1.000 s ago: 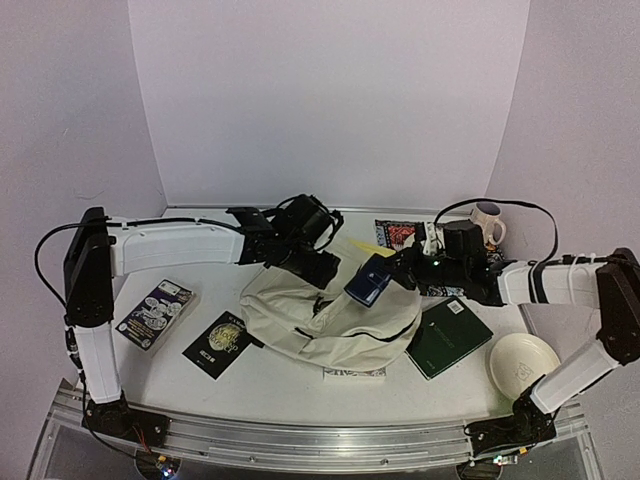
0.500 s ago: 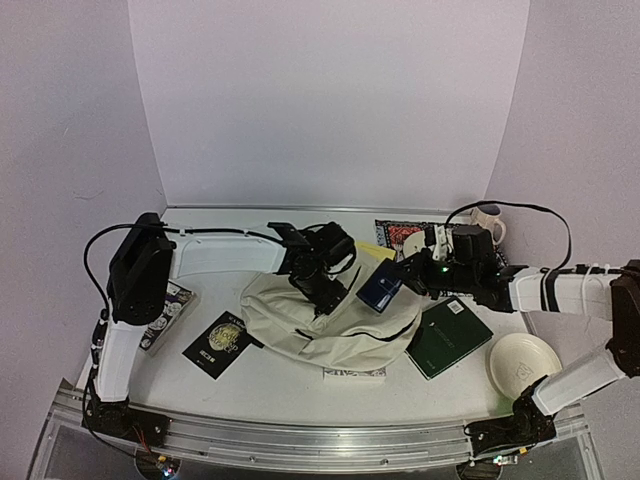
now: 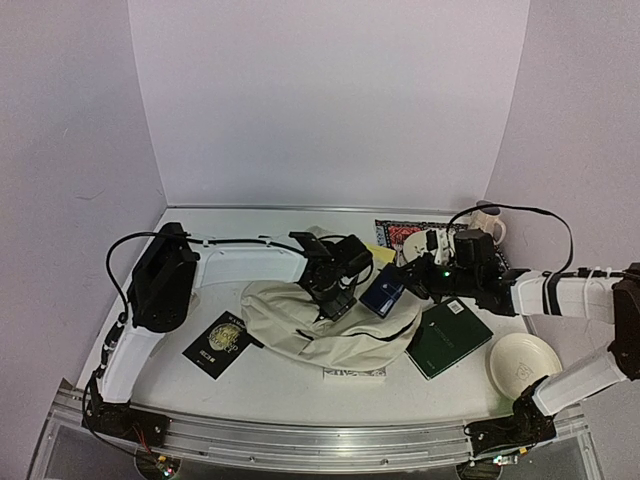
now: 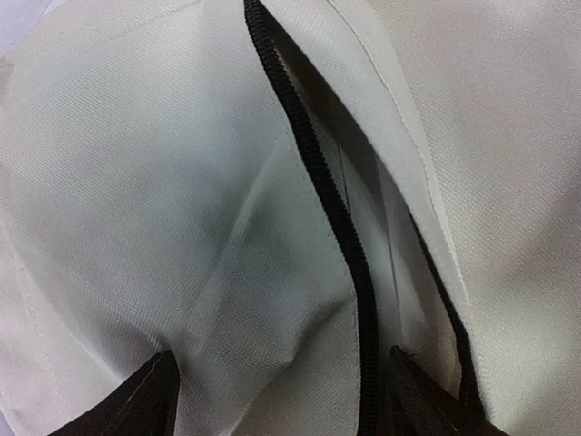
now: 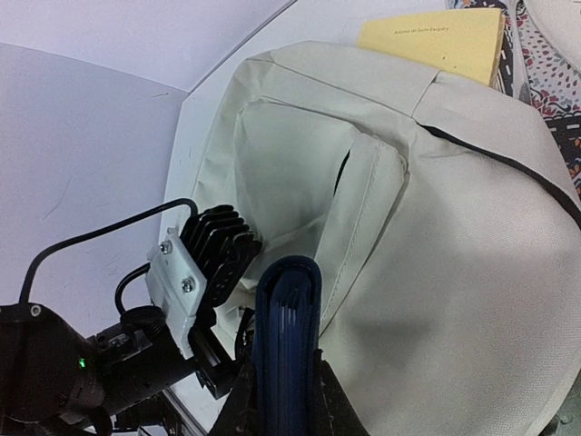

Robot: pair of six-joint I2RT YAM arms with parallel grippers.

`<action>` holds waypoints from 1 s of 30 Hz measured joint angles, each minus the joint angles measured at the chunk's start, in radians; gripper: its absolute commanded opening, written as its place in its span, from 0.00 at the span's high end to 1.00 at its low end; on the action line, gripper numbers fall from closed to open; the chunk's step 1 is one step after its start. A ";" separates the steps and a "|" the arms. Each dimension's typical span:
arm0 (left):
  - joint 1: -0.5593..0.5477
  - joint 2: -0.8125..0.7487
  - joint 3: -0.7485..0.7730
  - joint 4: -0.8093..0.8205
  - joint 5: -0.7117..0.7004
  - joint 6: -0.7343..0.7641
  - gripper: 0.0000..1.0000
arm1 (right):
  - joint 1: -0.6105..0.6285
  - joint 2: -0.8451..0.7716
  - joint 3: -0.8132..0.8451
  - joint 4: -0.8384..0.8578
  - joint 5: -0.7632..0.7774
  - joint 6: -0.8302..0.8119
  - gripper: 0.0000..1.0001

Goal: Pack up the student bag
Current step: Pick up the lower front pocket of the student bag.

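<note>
Large cream fabric backpack with black zipper (image 4: 227,227): overfills the left wrist view, cut off at every edge; left claw (image 4: 281,404) shows only two dark fingertips (image 4: 145,404) at the bottom edge. Dark blue flat book (image 5: 286,345) in right claw (image 5: 283,409): lower end cut off by frame bottom. Patterned flat item (image 3: 354,374) under backpack's near edge: thin strip visible, print illegible.

Left arm (image 3: 245,265): white link shells, black joint housings, black cable looped over the shoulder; wrist carries a black ribbed block (image 5: 216,245) on a white two-screw bracket.
Right arm (image 3: 570,295): matching white-and-black, black cable, green light.
Right end effector (image 5: 283,404): black fingers.
</note>
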 measured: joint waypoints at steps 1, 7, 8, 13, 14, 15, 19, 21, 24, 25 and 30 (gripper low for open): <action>-0.001 0.008 0.012 -0.007 -0.016 -0.002 0.31 | 0.000 -0.002 -0.001 0.000 0.000 -0.001 1.00; -0.012 0.021 0.036 -0.038 -0.096 -0.024 0.65 | -0.001 -0.022 -0.019 0.000 0.002 -0.002 1.00; -0.011 0.022 0.036 -0.041 -0.103 -0.034 0.71 | -0.001 -0.027 -0.022 0.000 0.002 -0.002 1.00; -0.011 0.022 0.035 -0.055 -0.143 -0.057 0.85 | -0.001 -0.066 -0.034 -0.008 0.000 -0.003 1.00; -0.011 0.022 0.034 -0.055 -0.150 -0.067 0.87 | -0.001 -0.072 -0.034 -0.008 -0.002 -0.005 1.00; -0.011 0.022 0.034 -0.055 -0.158 -0.073 0.89 | -0.001 -0.075 -0.034 -0.009 -0.005 -0.008 1.00; -0.011 0.019 0.029 -0.053 -0.181 -0.104 1.00 | -0.001 -0.077 -0.033 -0.022 -0.019 -0.016 1.00; -0.011 0.015 0.020 -0.051 -0.188 -0.119 1.00 | -0.001 -0.077 -0.033 -0.029 -0.028 -0.018 1.00; -0.011 0.003 0.004 -0.041 -0.190 -0.133 1.00 | -0.001 -0.084 -0.033 -0.041 -0.036 -0.020 1.00; -0.011 -0.008 -0.006 -0.035 -0.189 -0.141 1.00 | -0.001 -0.087 -0.033 -0.043 -0.040 -0.021 1.00; -0.011 -0.101 -0.071 0.004 -0.170 -0.168 1.00 | -0.001 -0.097 -0.033 -0.045 -0.061 -0.021 1.00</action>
